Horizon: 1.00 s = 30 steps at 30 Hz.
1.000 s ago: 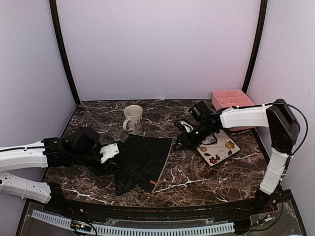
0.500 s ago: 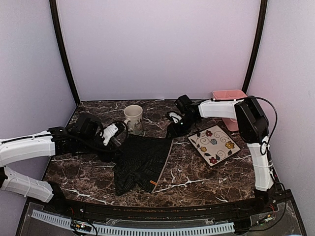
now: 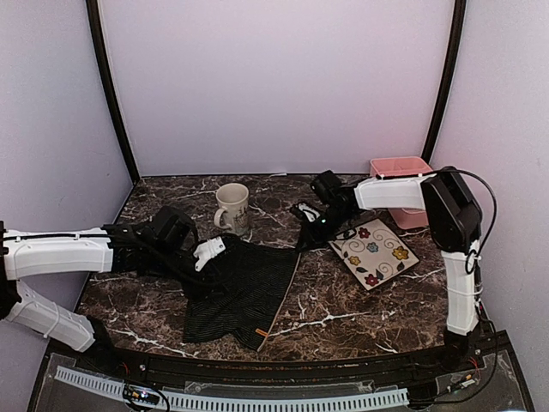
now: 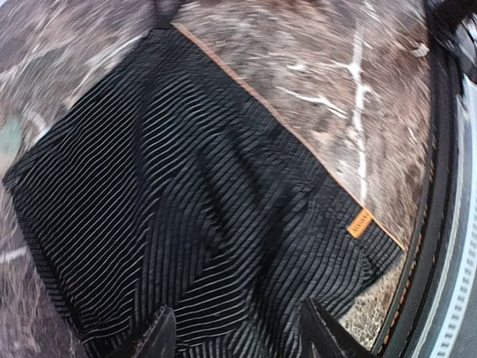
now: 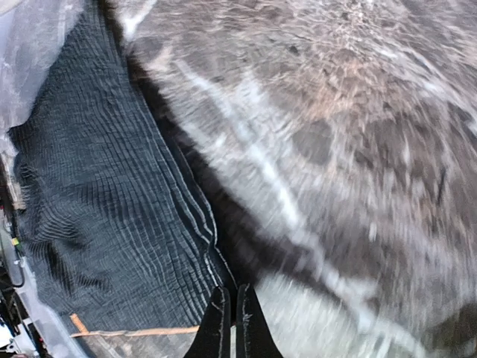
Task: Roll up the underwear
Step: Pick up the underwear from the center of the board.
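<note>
Underwear [image 3: 240,287] of black ribbed cloth lay spread flat on the dark marble table [image 3: 343,309], near its front edge, with an orange-trimmed hem along the right side and a small orange tag [image 4: 360,222] by the lower corner. Above its left-middle part hovered the left gripper [image 3: 210,251], released, its fingers [image 4: 158,335] spread wide with rumpled cloth below them. At the upper right corner the right gripper [image 5: 228,321] was clenched, tips pressed together right at the hem; whether any cloth was caught between them could not be told. Behind the garment stood a cream mug [image 3: 232,208]. A flowered square plate [image 3: 374,251] lay to the right, and a pink tray [image 3: 403,176] sat in the far right corner.
</note>
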{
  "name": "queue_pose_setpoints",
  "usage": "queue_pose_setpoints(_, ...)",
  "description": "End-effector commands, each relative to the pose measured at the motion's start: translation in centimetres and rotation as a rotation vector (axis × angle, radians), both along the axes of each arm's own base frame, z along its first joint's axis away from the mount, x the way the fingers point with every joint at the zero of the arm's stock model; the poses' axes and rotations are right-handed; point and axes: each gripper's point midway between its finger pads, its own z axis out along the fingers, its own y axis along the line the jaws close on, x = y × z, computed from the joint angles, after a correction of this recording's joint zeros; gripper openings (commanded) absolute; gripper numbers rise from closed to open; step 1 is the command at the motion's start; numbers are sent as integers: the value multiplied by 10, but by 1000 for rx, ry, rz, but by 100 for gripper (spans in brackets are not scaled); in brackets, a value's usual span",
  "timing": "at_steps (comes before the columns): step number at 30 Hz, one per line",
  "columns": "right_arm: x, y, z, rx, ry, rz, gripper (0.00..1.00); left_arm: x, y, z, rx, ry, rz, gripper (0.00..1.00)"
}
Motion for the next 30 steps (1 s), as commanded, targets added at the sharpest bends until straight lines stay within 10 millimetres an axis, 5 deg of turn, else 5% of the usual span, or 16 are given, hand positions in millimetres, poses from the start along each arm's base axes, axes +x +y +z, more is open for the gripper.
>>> queue_pose_setpoints(1,2,-1,60,99,-89,-48,0,-33,-9,-9,44,-67,-197,60)
queue_pose_setpoints(4,-2,-11,68,96,-109,-66,0,-34,4,-39,174,-14,-177,60)
queue_pose_setpoints(7,-3,-19,75,79,-125,-78,0,-27,6,-49,218,-24,-165,56)
queue_pose_setpoints(12,7,-32,82,94,-122,-156,0,-52,-45,-1,-32,-138,-362,52)
queue_pose_setpoints(15,9,-35,73,89,-96,-172,0,-66,-69,13,-93,-205,-444,51)
queue_pose_setpoints(21,10,-32,68,101,-74,-186,0,-83,-107,-12,-47,-219,-589,48)
queue_pose_setpoints(30,6,-36,62,79,-66,-181,0,-88,-137,-44,8,-283,-696,48)
